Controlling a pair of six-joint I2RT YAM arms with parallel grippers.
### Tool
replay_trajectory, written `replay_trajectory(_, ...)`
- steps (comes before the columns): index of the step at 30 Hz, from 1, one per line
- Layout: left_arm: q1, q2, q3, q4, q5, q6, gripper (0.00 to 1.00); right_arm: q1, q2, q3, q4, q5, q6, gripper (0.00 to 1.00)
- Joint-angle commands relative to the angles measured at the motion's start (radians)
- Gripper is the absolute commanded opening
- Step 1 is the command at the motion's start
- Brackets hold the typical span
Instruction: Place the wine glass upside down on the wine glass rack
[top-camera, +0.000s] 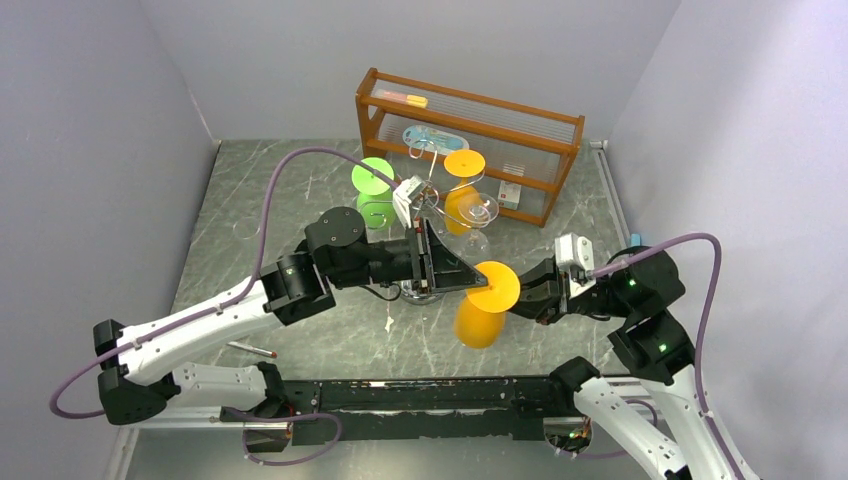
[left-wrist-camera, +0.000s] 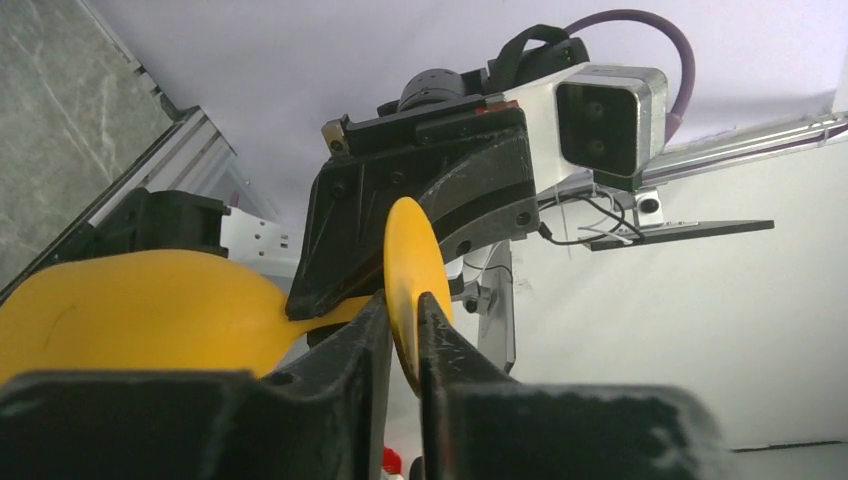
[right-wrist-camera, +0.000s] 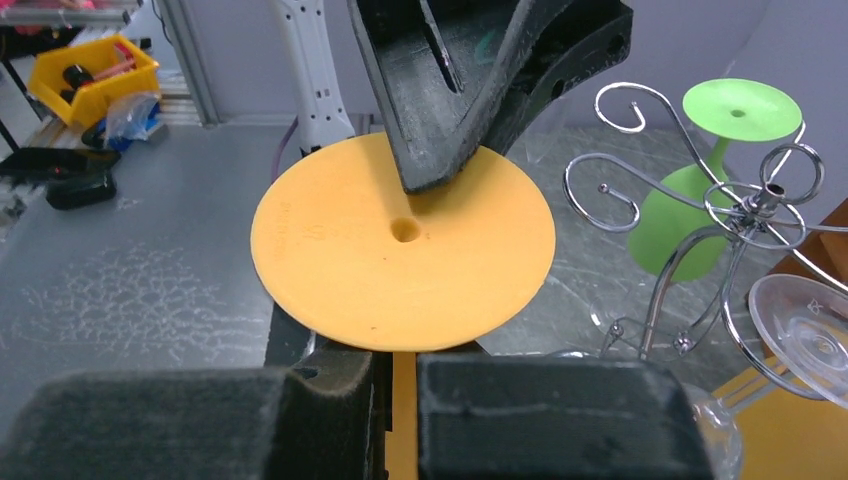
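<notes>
Orange wine glass (top-camera: 481, 322) in left end effector (left-wrist-camera: 406, 310).

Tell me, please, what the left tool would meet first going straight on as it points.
The left tool pinches the wine glass foot; straight beyond sits the right tool, probably met first, though depth is unclear.

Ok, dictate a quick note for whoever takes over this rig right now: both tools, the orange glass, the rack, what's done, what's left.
Left tool: shut on the foot rim of the orange wine glass.
Right tool: shut on that glass's stem, just under the foot.
Glass: held in the air near the wine glass rack, not on it.
Rack: green glass, second orange glass and what looks like a clear glass hang there; some scroll arms empty.
Done: glass lifted. To do: release one tool, hang it foot-up.
</notes>
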Motion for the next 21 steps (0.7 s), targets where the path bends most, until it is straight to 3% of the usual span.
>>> replay_trajectory(1,-0.014,0.006,-0.003,0.011,0.042,0.010,0.10,0.000,0.005,0.019,-0.026,-0.007,-0.023,0.00)
replay_trajectory(4,-0.014,-0.015,-0.003,-0.014,0.007,0.020,0.05,0.001,-0.002,0.017,-0.026,0.000,0.007,0.06)
replay_trajectory(8,-0.014,-0.068,-0.029,-0.030,-0.066,0.012,0.05,0.000,-0.052,-0.012,0.026,-0.067,0.081,0.54)
replay_trajectory(10,-0.014,-0.100,-0.039,-0.068,-0.114,0.010,0.05,0.000,-0.083,-0.021,0.030,-0.031,0.095,0.63)
replay_trajectory(18,-0.014,-0.230,-0.070,-0.281,-0.293,-0.018,0.05,0.000,-0.147,-0.001,-0.065,0.065,0.134,0.69)
replay_trajectory(21,-0.014,-0.291,-0.060,-0.402,-0.446,-0.053,0.05,0.000,-0.186,0.006,-0.068,0.144,0.171,0.70)
